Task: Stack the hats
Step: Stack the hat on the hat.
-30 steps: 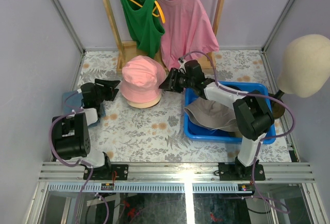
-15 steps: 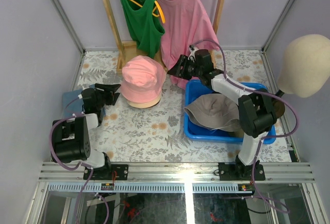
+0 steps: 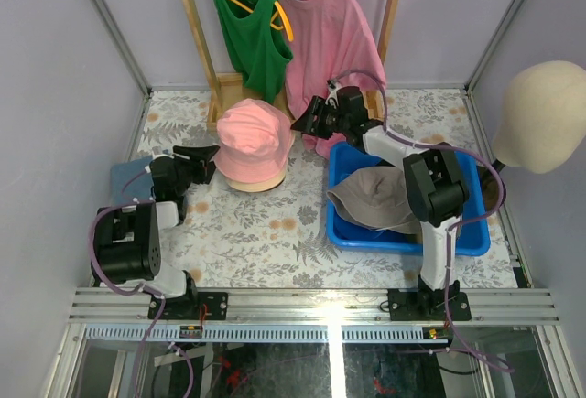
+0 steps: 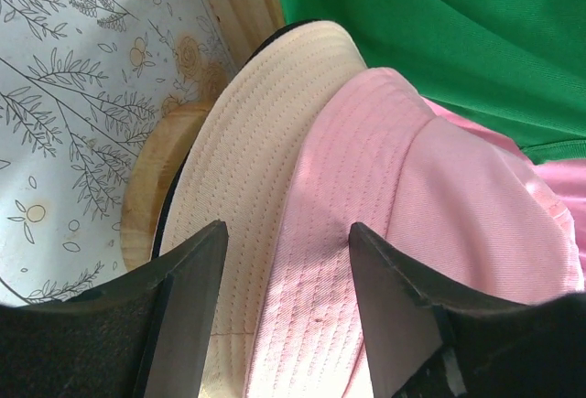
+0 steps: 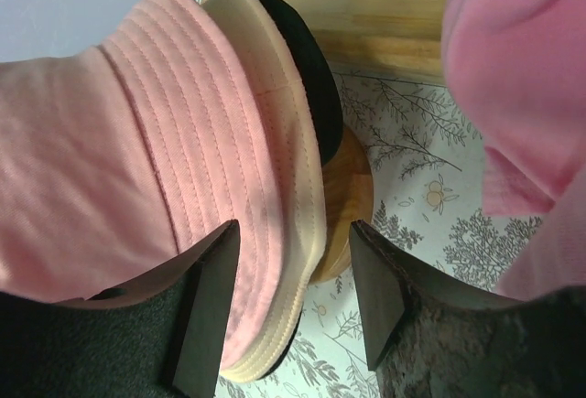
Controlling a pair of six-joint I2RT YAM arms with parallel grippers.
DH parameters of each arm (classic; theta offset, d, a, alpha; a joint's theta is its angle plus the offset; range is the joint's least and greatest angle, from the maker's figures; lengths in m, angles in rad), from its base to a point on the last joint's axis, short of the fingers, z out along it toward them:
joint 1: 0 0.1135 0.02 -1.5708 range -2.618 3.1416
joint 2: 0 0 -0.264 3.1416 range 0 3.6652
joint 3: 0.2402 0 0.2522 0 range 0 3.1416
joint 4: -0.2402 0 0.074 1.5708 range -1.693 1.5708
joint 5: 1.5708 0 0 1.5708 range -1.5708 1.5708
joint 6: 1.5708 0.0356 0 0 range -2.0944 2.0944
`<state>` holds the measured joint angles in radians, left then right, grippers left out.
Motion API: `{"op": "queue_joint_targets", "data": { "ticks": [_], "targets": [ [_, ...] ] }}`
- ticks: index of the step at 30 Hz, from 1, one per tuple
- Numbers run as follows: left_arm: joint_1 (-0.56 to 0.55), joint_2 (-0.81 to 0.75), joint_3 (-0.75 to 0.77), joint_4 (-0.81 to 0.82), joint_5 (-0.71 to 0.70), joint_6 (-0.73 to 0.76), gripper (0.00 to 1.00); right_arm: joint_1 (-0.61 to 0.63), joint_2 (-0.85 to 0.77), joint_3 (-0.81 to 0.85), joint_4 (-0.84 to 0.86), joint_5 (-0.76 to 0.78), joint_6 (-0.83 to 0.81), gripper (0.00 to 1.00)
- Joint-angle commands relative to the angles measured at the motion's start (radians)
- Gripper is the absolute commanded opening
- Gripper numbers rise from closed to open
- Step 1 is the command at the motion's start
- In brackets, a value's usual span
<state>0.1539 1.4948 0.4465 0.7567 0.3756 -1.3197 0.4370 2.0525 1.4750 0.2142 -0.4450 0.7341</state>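
Closing on the pink bucket hat (image 3: pixel 252 140) by its brim alone could peel it off the beige hat (image 3: pixel 261 183) beneath, spoiling the stack. It sits at 11 o'clock on the table (image 3: pixel 275 233). The left gripper (image 3: pixel 203 160), jaws apart and empty, faces it from 9 o'clock, and the right gripper (image 3: pixel 305 124), likewise, from 2 o'clock.

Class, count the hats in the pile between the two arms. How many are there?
3. The pink hat is on top, the cream hat is under it, and the black hat is lowest, only its brim showing. Others may be hidden inside.
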Motion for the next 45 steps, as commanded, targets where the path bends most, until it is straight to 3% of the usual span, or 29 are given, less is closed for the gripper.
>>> {"op": "queue_joint_targets", "data": {
  "ticks": [1, 20, 33, 37, 41, 45],
  "targets": [
    [-0.012, 0.016, 0.004, 0.084, -0.01, -0.014, 0.55, 0.003, 0.018, 0.082, 0.087, -0.045, 0.019, 0.58],
    [-0.038, 0.081, 0.021, 0.16, -0.013, -0.041, 0.44, 0.003, 0.108, 0.128, 0.174, -0.113, 0.094, 0.56],
    [-0.045, 0.093, 0.029, 0.172, -0.023, -0.039, 0.3, 0.002, 0.092, 0.07, 0.245, -0.149, 0.139, 0.33],
    [-0.047, 0.095, 0.031, 0.178, -0.025, -0.039, 0.22, 0.002, 0.09, 0.053, 0.253, -0.163, 0.146, 0.21],
    [-0.05, 0.094, 0.033, 0.176, -0.029, -0.039, 0.11, 0.003, 0.081, 0.029, 0.246, -0.161, 0.144, 0.03],
    [-0.053, 0.088, 0.035, 0.148, -0.043, -0.029, 0.0, 0.003, 0.069, 0.009, 0.206, -0.142, 0.123, 0.0]
  ]
}}
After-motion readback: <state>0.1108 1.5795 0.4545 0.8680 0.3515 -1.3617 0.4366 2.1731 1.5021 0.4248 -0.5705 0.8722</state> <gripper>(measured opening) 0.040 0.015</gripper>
